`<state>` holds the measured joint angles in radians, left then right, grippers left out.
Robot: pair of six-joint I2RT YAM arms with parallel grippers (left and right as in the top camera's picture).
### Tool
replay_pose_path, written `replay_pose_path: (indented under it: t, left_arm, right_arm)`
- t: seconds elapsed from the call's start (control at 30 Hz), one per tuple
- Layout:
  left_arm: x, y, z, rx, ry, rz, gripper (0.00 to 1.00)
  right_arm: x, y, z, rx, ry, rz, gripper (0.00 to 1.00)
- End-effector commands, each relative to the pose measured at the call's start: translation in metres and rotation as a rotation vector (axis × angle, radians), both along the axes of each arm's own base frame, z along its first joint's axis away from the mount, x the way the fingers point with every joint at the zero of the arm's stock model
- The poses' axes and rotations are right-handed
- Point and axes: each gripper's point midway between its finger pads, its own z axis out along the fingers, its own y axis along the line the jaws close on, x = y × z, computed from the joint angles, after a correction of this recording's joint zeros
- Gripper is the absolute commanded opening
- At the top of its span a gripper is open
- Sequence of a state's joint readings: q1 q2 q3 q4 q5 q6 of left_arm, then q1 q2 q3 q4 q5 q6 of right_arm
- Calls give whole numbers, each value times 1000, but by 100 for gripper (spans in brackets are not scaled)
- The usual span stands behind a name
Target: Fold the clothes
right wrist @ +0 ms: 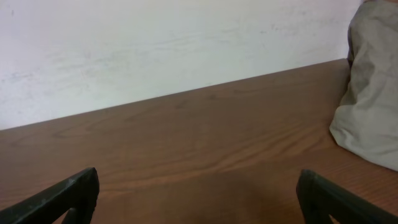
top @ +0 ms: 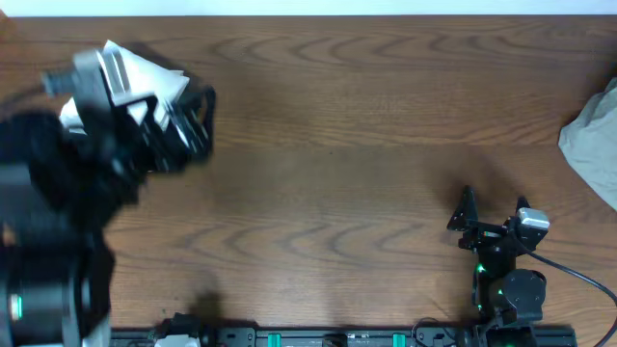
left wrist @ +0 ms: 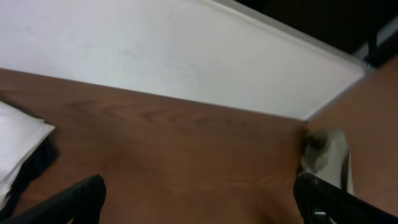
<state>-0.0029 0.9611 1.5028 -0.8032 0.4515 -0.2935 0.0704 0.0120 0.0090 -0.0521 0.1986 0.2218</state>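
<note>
Grey-white crumpled clothes (top: 593,135) at the right edge of frame, partly cut off, not yet laid out.
Right claw (top: 494,204), lower right, spread wide and empty; the heap lies up and right of it, long axis along the tabletop (top: 337,145) edge. Left claw (top: 196,120), upper left, also spread, well apart from the heap, beside a white folded piece (top: 145,82). Right arm nearer.

From above I see my left arm (top: 58,193) looming large and blurred over a white cloth (top: 159,82) at the far left of the table (top: 337,145). My right gripper (top: 494,200) sits near right, jaws spread, empty. A pale crumpled cloth (top: 593,145) lies at the right edge.
</note>
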Motion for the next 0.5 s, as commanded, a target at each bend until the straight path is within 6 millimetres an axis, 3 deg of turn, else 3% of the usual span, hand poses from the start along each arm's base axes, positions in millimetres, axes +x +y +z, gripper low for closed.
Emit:
replay_pose_path:
  t: [0.0, 0.2, 0.33, 0.47]
  left_arm:
    - [-25, 14, -25, 105, -22, 91, 98]
    - [-54, 34, -96, 141, -34, 192, 98]
    - [-51, 42, -144, 149, -65, 235, 98]
    - [-38, 45, -178, 145, -127, 264, 98]
  right_arm:
    - [0, -3, -1, -17, 3, -12, 99]
    - [0, -3, -1, -17, 2, -12, 99]
    - [0, -3, -1, -17, 3, -12, 99]
    - [0, -3, -1, -17, 3, -12, 99]
